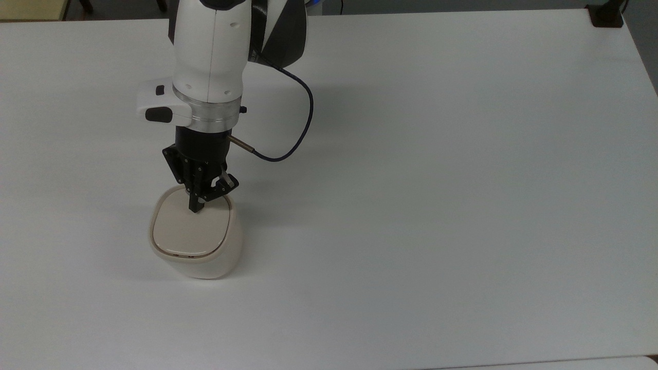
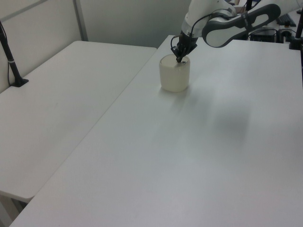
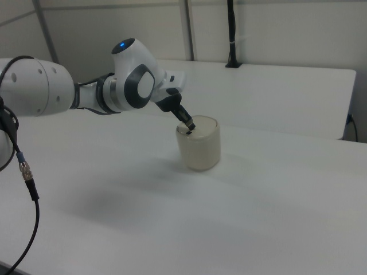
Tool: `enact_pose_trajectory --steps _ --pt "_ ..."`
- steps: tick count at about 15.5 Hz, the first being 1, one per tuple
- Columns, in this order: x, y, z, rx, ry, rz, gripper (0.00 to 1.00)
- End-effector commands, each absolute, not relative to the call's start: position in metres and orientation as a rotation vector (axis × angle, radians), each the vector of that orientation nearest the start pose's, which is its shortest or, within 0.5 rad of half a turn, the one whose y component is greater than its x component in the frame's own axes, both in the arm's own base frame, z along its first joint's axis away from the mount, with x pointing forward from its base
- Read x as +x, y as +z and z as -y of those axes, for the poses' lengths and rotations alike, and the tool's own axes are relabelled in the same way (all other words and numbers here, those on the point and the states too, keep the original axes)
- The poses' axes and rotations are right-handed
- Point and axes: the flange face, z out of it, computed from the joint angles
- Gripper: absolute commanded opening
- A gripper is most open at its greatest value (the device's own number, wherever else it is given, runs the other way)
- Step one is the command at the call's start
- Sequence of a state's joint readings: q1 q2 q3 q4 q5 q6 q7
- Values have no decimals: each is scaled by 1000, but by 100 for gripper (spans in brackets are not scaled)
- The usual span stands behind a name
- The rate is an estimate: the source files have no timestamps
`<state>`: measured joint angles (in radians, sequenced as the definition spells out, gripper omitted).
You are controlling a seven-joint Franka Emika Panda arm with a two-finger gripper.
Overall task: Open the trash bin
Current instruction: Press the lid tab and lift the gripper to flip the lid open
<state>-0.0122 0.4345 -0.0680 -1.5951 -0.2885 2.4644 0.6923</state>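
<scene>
The cream trash bin (image 1: 195,239) stands upright on the white table (image 1: 437,180), and everything worth watching sits at its top. The lid (image 1: 190,230) lies flat and shut, flush inside the rim all the way round. The gripper (image 1: 196,208) stands over the bin's far edge in the top view, on the side toward the arm, its fingers drawn close together into one narrow tip and holding nothing. That tip is down at the lid, or very nearly so; from the right view the gripper (image 3: 190,128) seems to rest on the lid's left part, though I could not swear to contact. The black latch is just beside it, hidden by the fingers only in the top view.

I reckon this is the pressing step: a push on the latch to let the lid spring up. To do it well, I'd drive straight down along the bin's upright axis, not at a slant, since the bin is light and unanchored and a sideways shove could skid or tip it. Keep the fingers together so they act as one stiff point. Press briefly, then lift clear of the bin, because the lid needs room above it to swing open.
</scene>
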Motion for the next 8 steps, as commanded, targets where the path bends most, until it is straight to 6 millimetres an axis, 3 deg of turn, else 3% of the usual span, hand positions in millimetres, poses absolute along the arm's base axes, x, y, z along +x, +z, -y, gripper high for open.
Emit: enact_pose_trajectory --steps 1,5,8 --pt "697 470 56 -2975 -845 -964 0" --pt "665 541 51 -2954 -800 -1025 0" --pt "637 577 29 -2982 -681 -1018 3"
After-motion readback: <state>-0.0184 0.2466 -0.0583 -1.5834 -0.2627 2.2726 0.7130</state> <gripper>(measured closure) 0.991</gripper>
